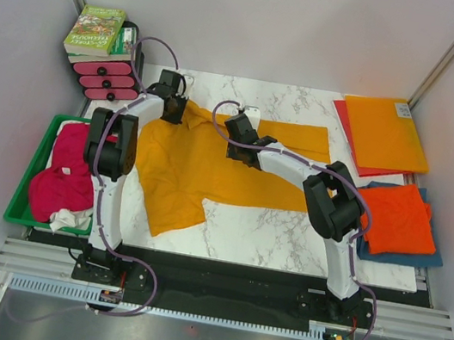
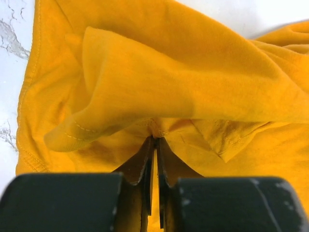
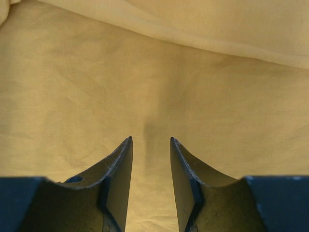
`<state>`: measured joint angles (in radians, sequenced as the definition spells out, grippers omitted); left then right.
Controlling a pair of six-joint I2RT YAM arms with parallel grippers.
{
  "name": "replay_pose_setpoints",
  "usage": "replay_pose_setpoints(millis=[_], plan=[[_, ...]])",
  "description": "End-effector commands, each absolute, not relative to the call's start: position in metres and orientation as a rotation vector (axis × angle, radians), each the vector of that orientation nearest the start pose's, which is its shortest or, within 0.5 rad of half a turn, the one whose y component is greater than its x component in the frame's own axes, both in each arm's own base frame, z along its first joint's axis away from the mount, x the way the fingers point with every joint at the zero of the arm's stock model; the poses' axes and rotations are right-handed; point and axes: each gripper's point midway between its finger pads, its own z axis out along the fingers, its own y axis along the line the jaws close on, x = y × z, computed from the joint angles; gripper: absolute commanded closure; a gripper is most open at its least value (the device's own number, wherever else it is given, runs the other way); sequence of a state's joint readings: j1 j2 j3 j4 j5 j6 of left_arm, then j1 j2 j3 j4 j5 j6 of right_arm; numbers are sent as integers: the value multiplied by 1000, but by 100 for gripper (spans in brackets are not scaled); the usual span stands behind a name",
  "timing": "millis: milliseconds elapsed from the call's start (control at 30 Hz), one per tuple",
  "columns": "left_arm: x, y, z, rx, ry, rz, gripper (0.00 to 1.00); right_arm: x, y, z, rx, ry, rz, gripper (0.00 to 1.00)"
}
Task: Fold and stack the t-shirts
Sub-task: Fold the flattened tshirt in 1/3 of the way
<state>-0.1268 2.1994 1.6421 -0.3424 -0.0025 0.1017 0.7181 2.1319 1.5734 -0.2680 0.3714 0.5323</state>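
Note:
A golden-orange t-shirt (image 1: 210,167) lies spread on the marble table, one sleeve reaching toward the front. My left gripper (image 1: 176,109) is at its far left corner. In the left wrist view the left gripper (image 2: 155,139) is shut on a bunched fold of the golden-orange t-shirt (image 2: 183,77). My right gripper (image 1: 236,128) hovers over the shirt's upper middle. In the right wrist view the right gripper (image 3: 150,140) stands open just above flat golden cloth (image 3: 145,82), with nothing pinched. A folded red-orange t-shirt (image 1: 393,217) rests on a blue one (image 1: 421,259) at the right. Magenta-pink t-shirts (image 1: 59,181) fill the tray.
A green tray (image 1: 32,163) stands at the left edge, with a white cloth (image 1: 70,219) at its near end. Stiff orange (image 1: 386,131) and red sheets lie at the back right. Books (image 1: 98,31) on pink boxes (image 1: 107,80) stand at the back left.

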Motion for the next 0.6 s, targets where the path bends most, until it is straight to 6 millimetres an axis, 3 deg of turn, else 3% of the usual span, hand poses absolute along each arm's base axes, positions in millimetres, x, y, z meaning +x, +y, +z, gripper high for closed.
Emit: replay_pose_setpoints(millis=[0, 200, 567], plan=[[543, -61, 51, 268, 2395, 25, 92, 436, 326, 59, -19, 2318, 198, 56], [537, -60, 69, 270, 2364, 29, 98, 433, 328, 59, -19, 2320, 200, 57], [519, -59, 92, 274, 2337, 21, 98, 428, 325, 64, -3, 2311, 202, 57]])
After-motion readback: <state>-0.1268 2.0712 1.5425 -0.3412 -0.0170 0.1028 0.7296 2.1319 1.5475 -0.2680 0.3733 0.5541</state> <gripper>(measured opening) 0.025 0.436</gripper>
